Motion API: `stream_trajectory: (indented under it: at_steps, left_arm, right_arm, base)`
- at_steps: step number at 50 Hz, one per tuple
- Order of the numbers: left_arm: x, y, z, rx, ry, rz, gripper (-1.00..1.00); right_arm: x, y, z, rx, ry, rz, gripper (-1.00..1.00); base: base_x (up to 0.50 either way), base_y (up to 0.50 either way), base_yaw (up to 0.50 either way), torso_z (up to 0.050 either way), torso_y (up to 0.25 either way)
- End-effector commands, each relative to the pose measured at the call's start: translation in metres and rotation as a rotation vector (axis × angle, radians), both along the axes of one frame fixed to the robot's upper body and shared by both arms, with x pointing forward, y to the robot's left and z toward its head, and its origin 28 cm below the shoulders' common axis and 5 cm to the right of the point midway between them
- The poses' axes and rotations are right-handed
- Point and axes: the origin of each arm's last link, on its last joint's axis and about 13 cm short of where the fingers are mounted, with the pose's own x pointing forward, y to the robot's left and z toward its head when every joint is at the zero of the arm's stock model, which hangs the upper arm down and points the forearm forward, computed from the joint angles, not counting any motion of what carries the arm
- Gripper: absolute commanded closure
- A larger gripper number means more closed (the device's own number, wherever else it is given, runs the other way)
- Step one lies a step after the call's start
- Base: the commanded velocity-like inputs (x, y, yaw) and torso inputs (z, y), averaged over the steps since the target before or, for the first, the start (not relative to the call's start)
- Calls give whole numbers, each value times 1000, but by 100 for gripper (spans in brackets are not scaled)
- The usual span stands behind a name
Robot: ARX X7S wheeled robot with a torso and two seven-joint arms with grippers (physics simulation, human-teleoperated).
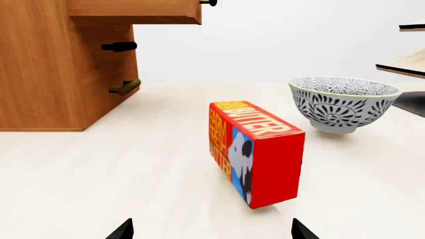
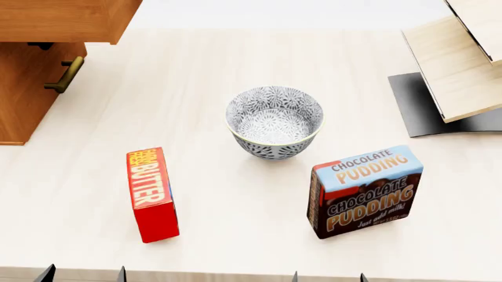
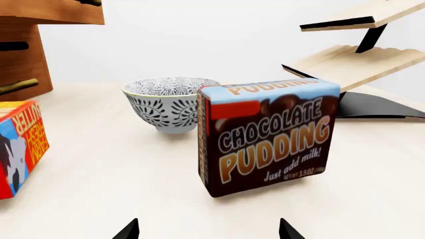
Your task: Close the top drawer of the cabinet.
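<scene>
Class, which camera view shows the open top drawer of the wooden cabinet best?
The left wrist view: the orange-brown wooden top drawer juts out beyond the cabinet, its brass handle end visible. The head view crops it at a corner; the right wrist view shows only a sliver.

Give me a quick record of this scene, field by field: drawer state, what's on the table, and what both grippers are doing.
top drawer: pulled out, overhanging the cabinet front
table items: butter box, patterned bowl, chocolate pudding box
far right: pale slanted boards on a black base
left gripper: open, empty, in front of the butter box
right gripper: open, empty, in front of the pudding box
contact with drawer: none
</scene>
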Motion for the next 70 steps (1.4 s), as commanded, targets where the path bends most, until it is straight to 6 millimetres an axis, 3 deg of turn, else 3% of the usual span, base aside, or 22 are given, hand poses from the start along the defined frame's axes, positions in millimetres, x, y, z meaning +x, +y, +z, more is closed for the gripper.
stream_trajectory:
  at_steps: [1, 27, 44, 53, 56, 60, 70]
  left_arm:
    - [0, 0, 0, 0, 0, 0, -100]
    - [-4, 2, 6, -19, -26, 8, -100]
    - [-13, -3, 49, -22, -108, -32, -100]
    - [-25, 2, 97, -18, -231, -27, -100]
    - [-33, 5, 119, -15, -289, -18, -100]
    - [-40, 6, 133, -15, -326, -18, -100]
    - [-45, 2, 142, 8, -355, -26, -100]
  right_arm:
    - [0, 0, 0, 0, 0, 0, -100]
    - [-3, -1, 7, 31, 9, -27, -100]
    - [-9, 0, 62, 38, -132, -16, -100]
    - [-17, -1, 99, 96, -230, -4, -100]
    - [-24, -1, 120, 105, -291, 1, -100]
    - [-31, -1, 136, 106, -333, 7, -100]
    - [-32, 0, 139, 117, -344, 13, -100]
  base:
    - [0, 0, 0, 0, 0]
    - [0, 0, 0, 0, 0]
    - [0, 0, 0, 0, 0]
    - [0, 0, 0, 0, 0]
    - [0, 0, 0, 0, 0]
    - [0, 0, 0, 0, 0]
    - [0, 0, 0, 0, 0]
